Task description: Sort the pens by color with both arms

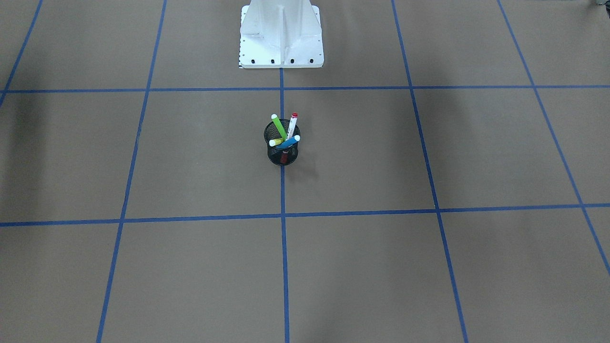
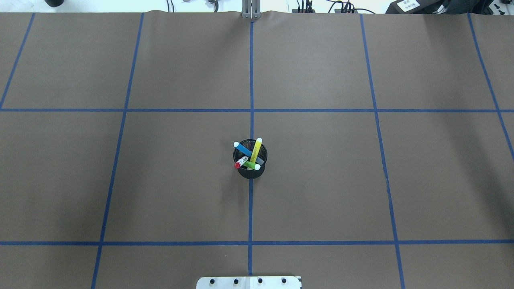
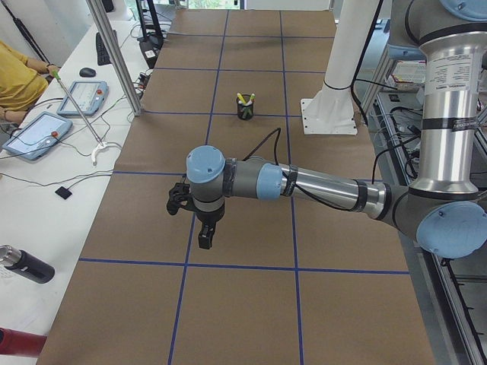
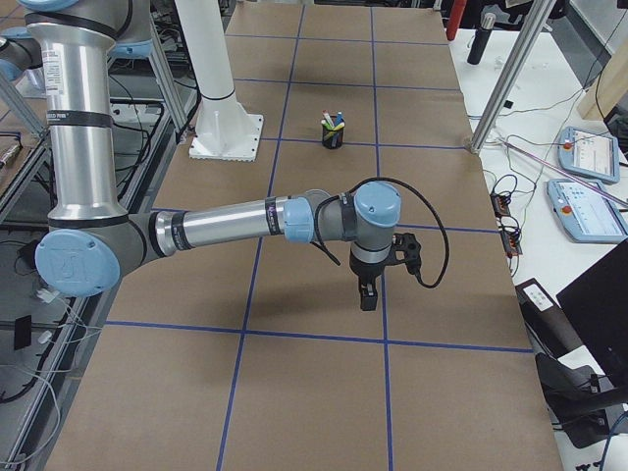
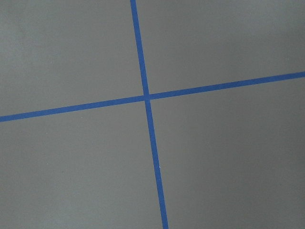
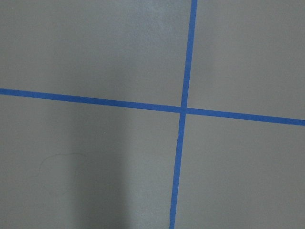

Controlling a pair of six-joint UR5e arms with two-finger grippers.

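All four pens stood in the black mesh cup at the centre of the overhead view, on the middle blue tape line. The blue pen leaned to the upper left and the yellow pen to the upper right. The red-capped white pen pointed to the lower left, and the lime green pen lay low across the near rim.

No pen had been sorted, so the step in hand was judged to be the first reach. The left gripper and the right gripper hung well apart from the cup, each over a tape crossing. They showed only in the side views, so whether their fingers were spread or closed could not be told; neither appeared to carry anything.

Because the pens crossed one another, it seemed best to take an outer, steeply leaning one first, near its free tip, and draw it out along its own axis. The cup looked light and might tip, so the arms should probably go in one at a time.

Print ran along the yellow and white barrels, and a white label sat at the upper right of the overhead view; none was readable.
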